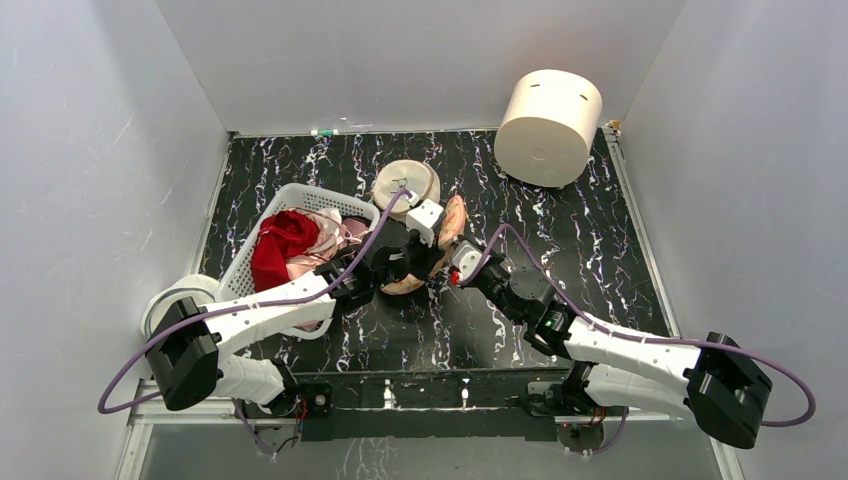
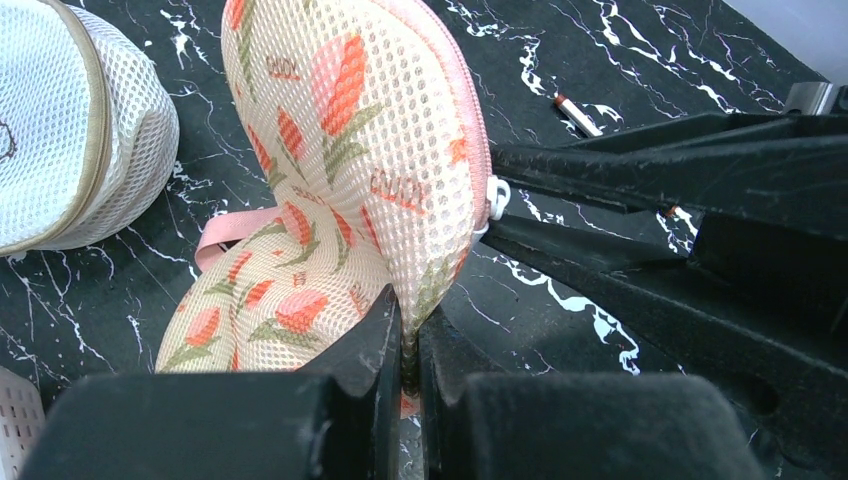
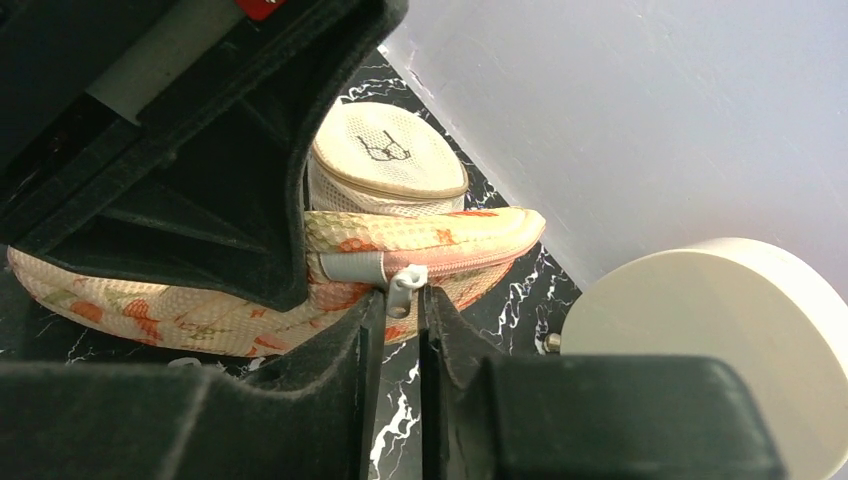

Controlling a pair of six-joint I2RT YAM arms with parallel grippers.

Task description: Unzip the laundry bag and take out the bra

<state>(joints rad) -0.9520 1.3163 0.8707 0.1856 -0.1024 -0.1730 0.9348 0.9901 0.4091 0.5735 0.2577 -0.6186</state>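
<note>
The laundry bag (image 1: 455,222) is a peach mesh pouch with an orange tulip print and a pink zip, raised on edge at mid table. My left gripper (image 1: 420,258) is shut on its lower edge, with mesh pinched between the fingertips in the left wrist view (image 2: 410,340). The bag (image 2: 340,150) stands up in front of them. My right gripper (image 3: 400,300) is closed on the white zip pull (image 3: 403,285) at the bag's (image 3: 430,232) pink zip, which looks zipped shut. The bra is hidden.
A round cream mesh disc (image 1: 405,182) lies just behind the bag. A white basket (image 1: 300,195) with red and pink clothes stands to the left. A large cream cylinder (image 1: 548,125) stands at the back right. A small white stick (image 2: 577,113) lies on the tabletop.
</note>
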